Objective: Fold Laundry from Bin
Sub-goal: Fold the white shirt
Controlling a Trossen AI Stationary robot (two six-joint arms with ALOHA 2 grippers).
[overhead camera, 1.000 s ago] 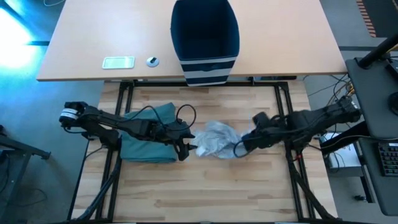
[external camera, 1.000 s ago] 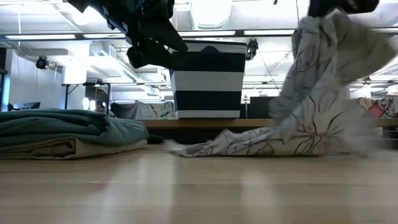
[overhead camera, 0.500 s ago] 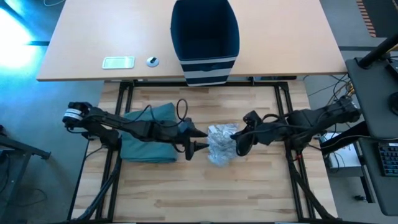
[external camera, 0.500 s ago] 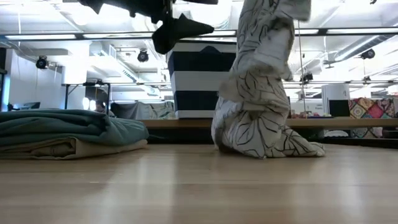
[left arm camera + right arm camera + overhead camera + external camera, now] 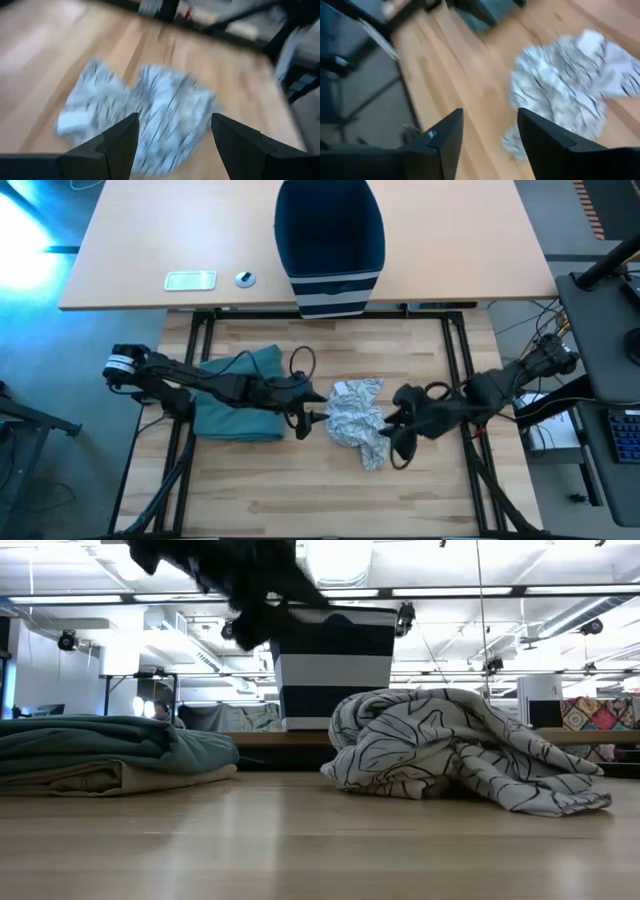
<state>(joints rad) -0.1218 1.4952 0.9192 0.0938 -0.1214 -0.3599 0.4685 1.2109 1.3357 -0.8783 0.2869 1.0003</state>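
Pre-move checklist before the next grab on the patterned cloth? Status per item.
1. Patterned white cloth lies free on the wooden table, crumpled: ok.
2. Right claw open, holding nothing, beside the cloth's edge: ok.
3. Left claw open, empty, at the cloth's other side: ok.
4. Folded teal garment stacked on a beige one, apart from the cloth: ok.
5. Cloth corners visible for a grasp: cannot tell.
6. Striped bin contents: cannot tell.

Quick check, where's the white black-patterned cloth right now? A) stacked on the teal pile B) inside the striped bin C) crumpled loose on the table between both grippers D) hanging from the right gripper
C: the patterned cloth lies in a crumpled heap on the table, with the left gripper and right gripper open beside it, neither gripping it.
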